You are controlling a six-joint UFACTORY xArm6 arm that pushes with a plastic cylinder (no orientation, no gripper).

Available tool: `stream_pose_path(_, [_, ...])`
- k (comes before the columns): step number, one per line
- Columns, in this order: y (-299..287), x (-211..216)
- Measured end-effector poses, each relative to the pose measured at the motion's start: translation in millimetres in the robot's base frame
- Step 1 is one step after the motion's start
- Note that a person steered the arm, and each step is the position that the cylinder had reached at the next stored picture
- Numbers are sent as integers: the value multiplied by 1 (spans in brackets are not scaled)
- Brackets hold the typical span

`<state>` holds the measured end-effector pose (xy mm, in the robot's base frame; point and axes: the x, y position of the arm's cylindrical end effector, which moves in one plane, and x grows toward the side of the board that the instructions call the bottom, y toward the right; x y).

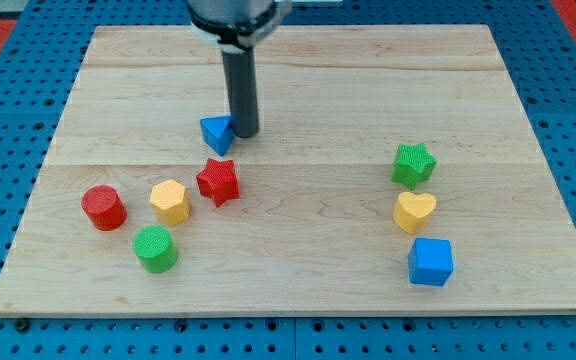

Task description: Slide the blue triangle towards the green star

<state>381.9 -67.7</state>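
Counting the blocks, you will find eight on the wooden board (298, 290), two of each colour. Toward the view's left lie five: a blue triangle (216, 133), a red star (218, 181), a yellow hexagon (170, 201), a red cylinder (103, 208) and a green cylinder (155, 249). Toward the view's right stand three in a loose column: the green star (413, 165) uppermost, a yellow heart (414, 212) just below it, and a blue cube (430, 262) lowest. That makes two blue, two red, two green and two yellow pieces, eight in all.

You have one rod (240, 90), dark and upright, coming down from the view's top. My tip (244, 133) sits on the board right against the blue triangle's right-hand side, apparently touching it. Being a plain rod, it has nothing to spread or pinch; it merely presses beside the block.

The blue triangle lies left of the board's middle, above the red star and well apart from the green star, which is far off toward the view's right and slightly lower.

You cannot see the arm's upper body, since it is cut off by the view's top edge. The triangle's right edge is partly masked by the rod. Around the board a blue perforated surface (8, 330) shows.
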Motion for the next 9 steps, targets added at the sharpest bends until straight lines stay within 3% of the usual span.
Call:
stream_pose_path(1, [-13,-1])
stream_pose_path(2, [-17,-48])
stream_pose_path(3, [-86,-48])
stream_pose_path(4, [-74,12])
stream_pose_path(6, [77,18])
stream_pose_path(7, [45,6])
stream_pose_path(9, [92,40])
